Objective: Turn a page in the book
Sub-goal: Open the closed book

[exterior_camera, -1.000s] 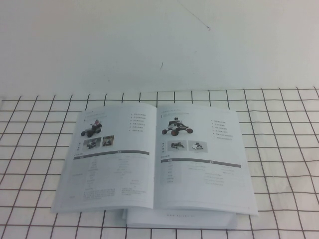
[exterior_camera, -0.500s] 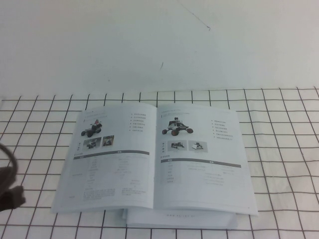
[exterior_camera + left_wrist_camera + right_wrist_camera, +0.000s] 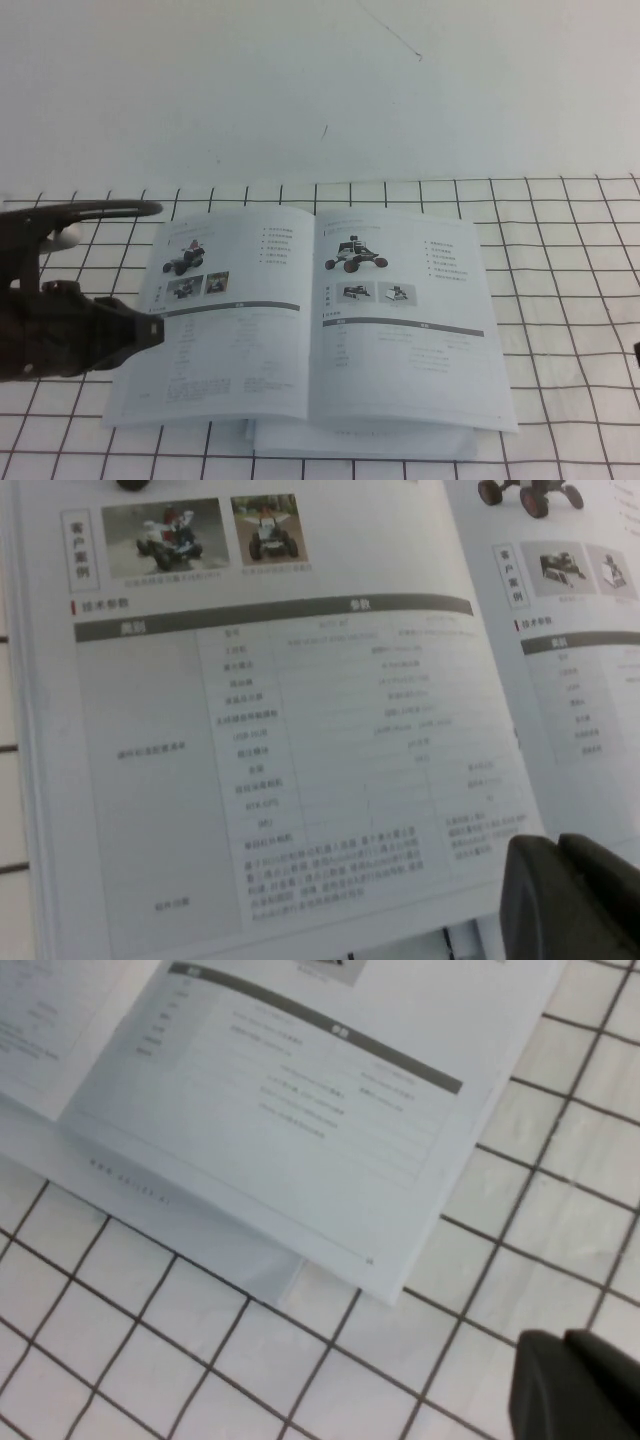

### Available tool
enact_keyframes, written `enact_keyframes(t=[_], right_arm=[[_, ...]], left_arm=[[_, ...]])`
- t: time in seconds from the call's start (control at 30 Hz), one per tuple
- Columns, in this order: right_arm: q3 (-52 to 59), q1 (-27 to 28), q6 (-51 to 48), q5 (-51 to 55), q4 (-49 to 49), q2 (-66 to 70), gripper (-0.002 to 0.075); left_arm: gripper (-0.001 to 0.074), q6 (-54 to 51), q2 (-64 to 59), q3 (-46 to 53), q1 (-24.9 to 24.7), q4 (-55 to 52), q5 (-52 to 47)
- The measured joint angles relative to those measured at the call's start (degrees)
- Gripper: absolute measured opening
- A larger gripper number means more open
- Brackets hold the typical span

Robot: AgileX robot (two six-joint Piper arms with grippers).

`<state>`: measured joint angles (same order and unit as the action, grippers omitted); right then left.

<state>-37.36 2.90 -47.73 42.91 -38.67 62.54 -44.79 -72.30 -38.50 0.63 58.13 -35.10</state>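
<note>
An open book (image 3: 310, 320) lies flat on the gridded table (image 3: 570, 260), its right page (image 3: 400, 310) unturned; left gripper (image 3: 150, 270), jaws closed, beside the left edge; right gripper (image 3: 575, 1385) closed, empty, near the book's right corner

The left pincer (image 3: 119, 361) is dark, nearly black, with a matte finish. A long, thin, dark cable curves above it; the pincer itself is thicker and wedge-shaped, tapering to a blunt end. Below the cable sits a small pale, rounded part against the dark body. In the left wrist view a chunky black, rounded piece of the pincer shows at the corner. The right pincer (image 3: 575, 1385) shows as a similar blocky black shape with soft edges.
</note>
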Motion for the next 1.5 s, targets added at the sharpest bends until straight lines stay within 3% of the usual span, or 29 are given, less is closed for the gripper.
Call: enact_keyframes(t=[0.27, 0.5, 0.67, 0.77, 0.97, 1.07, 1.5], right_arm=[[-6.5, -3.51, -9.73, -3.35, -8.82, 16.94, -0.0002], [-14.8, -11.42, -7.99, -7.81, -8.38, 28.34, -0.0002], [-19.48, -12.64, -3.8, -8.69, -4.95, 35.58, 0.0001], [-21.39, -12.64, -3.19, -9.65, -4.09, 39.08, 0.005], [-24.49, -12.64, -0.96, -9.55, -3.85, 44.46, 0.0306], [-24.86, -12.64, -0.1, -10.05, -3.71, 45.79, 0.0374], [-24.95, -12.64, 1.4, -10.91, -11.89, 49.79, 0.0402]], left_arm=[[-0.0002, -7.05, -11.14, -5.01, -0.33, 9.34, 1.88], [-0.0002, -8.38, -17.51, -7.31, -6.63, 10.19, 8.62], [-0.0002, -8.68, -21.32, -7.8, -9.64, 10.59, 12.61], [-0.0002, -8.81, -23.21, -7.8, -9.95, 10.72, 14.04], [-0.0002, -9.18, -25.61, -7.8, -9.95, 10.96, 17.92], [-0.0002, -9.18, -26.42, -7.8, -9.95, 11.16, 19.57], [-0.0002, -9.18, -30.15, -7.87, -9.95, 11.64, 21.01]])
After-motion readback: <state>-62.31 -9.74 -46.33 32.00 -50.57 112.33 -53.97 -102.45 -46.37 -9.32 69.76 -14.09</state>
